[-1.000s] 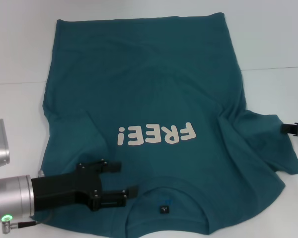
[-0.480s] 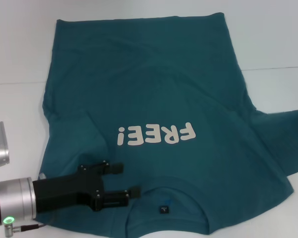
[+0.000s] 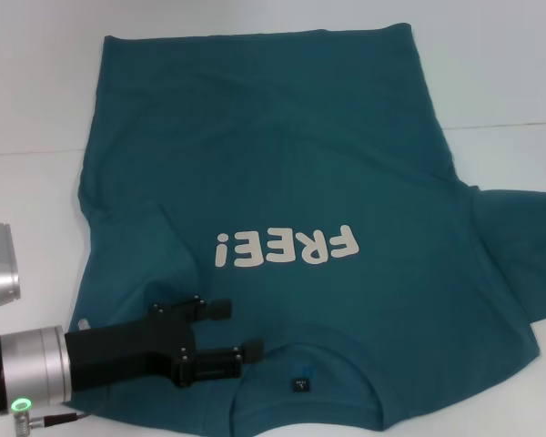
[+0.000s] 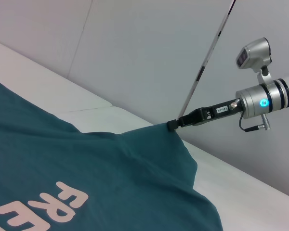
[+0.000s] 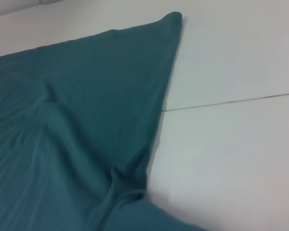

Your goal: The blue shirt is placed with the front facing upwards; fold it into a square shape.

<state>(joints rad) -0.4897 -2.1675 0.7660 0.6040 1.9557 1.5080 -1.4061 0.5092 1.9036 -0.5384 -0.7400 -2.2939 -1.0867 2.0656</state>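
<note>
Dragging the sleeve of the blue shirt point(image 3: 273, 164) farther out toward the right edge of the frame than a second ago, flattening the bunched folds there, with the right gripper point(image 4: 172, 125) now gone past the head view's right border. Pinching the tip of that sleeve, fingers clamped together on the cloth and lifting it slightly off the white table point(image 3: 36, 91), as seen in the left wrist view. Creeping a little rightward with the left gripper point(image 3: 229, 328) at the lower left of the frame, fingers standing apart over the shoulder area just left of the collar, holding nothing. Lying front up across the middle of the frame, hem at the top, collar and small dark label point(image 3: 300, 383) at the bottom, white "FREE!" lettering point(image 3: 287, 248) reading upside down in the centre.
</note>
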